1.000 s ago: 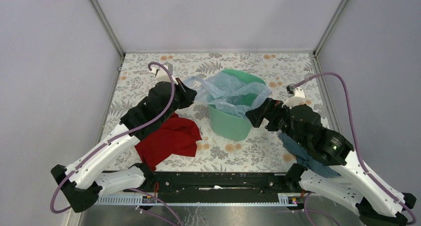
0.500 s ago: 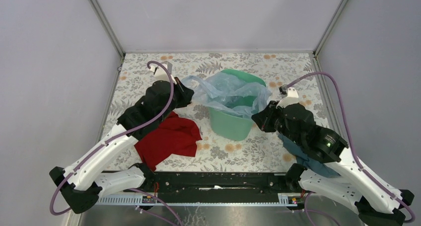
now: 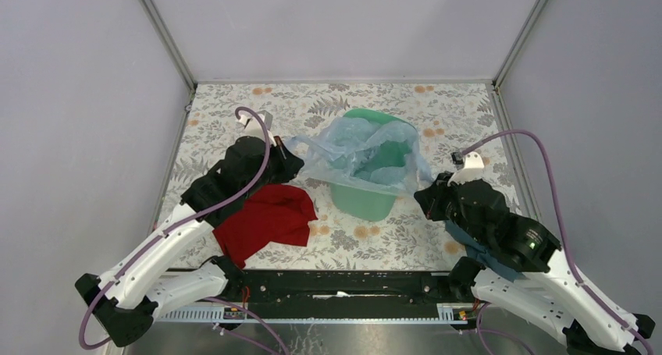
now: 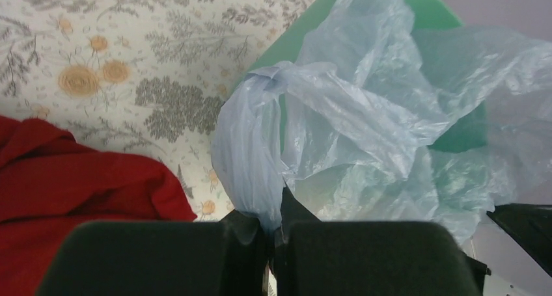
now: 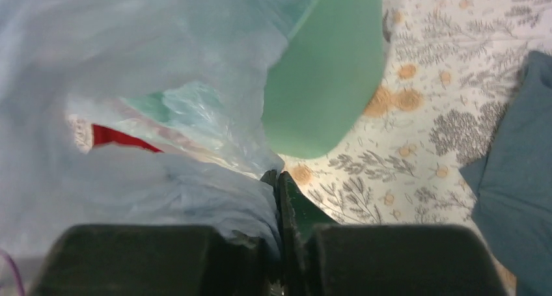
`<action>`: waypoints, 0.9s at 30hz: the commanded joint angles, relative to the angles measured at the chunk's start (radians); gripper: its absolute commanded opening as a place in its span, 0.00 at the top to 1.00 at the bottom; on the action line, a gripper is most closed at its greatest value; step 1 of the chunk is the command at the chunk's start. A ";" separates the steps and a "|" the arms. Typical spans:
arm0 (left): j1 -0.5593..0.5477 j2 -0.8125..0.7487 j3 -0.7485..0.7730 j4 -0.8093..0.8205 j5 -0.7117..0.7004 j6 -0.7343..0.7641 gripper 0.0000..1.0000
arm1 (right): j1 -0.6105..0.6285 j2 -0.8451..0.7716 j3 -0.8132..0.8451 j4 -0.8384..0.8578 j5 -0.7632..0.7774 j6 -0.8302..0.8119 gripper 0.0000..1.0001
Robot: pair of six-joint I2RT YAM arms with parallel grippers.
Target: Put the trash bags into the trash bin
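Observation:
The mint-green trash bin [image 3: 361, 199] stands upright in the middle of the floral table. A thin pale-blue trash bag [image 3: 355, 156] is spread over its mouth, with part of it sagging inside. My left gripper [image 3: 290, 154] is shut on the bag's left edge, a bunched fold [image 4: 250, 169] rising from between the fingers, just left of the bin's rim [image 4: 286, 45]. My right gripper [image 3: 421, 197] is shut on the bag's right edge [image 5: 215, 195], low beside the bin's wall [image 5: 325, 81]. The bag stretches between the two grippers.
A red cloth [image 3: 265, 218] lies on the table left of the bin, under my left arm. A dark teal cloth [image 3: 480, 250] lies right of the bin, partly under my right arm. Grey walls close in the table on three sides.
My right gripper has closed on the bag's right edge and drawn it down and toward the near right. My left gripper has pulled its edge slightly nearer. The bag now spreads wider over the bin.

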 commanded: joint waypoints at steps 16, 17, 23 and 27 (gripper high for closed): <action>0.014 0.059 -0.155 0.176 0.024 -0.030 0.58 | -0.003 -0.005 -0.112 0.077 0.130 0.047 0.39; 0.014 0.040 -0.152 0.160 0.027 -0.015 0.50 | -0.003 -0.006 -0.092 0.063 0.071 0.022 0.34; 0.015 -0.096 -0.116 0.030 0.054 0.091 0.10 | -0.004 -0.014 0.038 -0.079 -0.172 -0.051 0.10; 0.014 -0.154 -0.039 -0.095 0.029 0.170 0.01 | -0.003 -0.009 0.137 -0.136 -0.214 -0.117 0.01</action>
